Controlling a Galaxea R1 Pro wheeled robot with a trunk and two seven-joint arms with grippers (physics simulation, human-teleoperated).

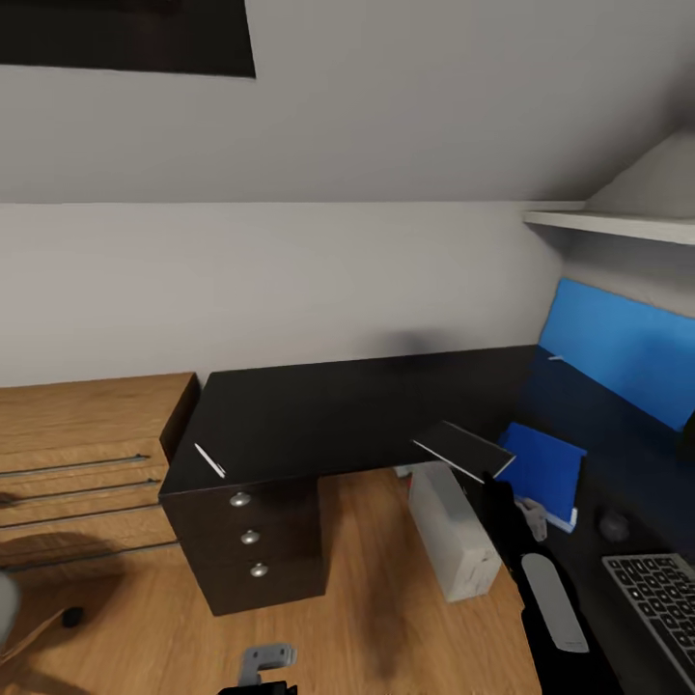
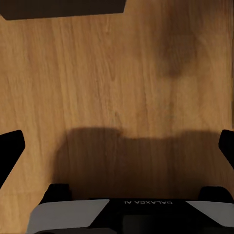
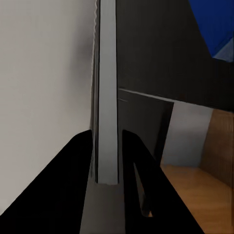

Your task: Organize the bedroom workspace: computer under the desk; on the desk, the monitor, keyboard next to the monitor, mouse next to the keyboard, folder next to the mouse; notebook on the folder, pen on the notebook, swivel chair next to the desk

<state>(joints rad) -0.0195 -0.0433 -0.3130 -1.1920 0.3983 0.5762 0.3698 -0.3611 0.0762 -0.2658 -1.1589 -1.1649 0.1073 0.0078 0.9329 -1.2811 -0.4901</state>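
The only readable text is white lettering, seen upside down, reading "GALAXEA AI" on the black-and-grey body of the left gripper (image 2: 117,146) above the wooden floor (image 2: 117,73).

Glossy black desk (image 1: 319,410) top, grained wood floor (image 2: 117,87), matt grey-white computer (image 1: 452,536) casing, round metal drawer knobs (image 1: 250,537).

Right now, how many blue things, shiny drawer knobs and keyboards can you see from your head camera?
Blue things: 2, the folder and the desk's back panel
Silver drawer knobs: 3
Keyboards: 1, the keyboard
Total: 6
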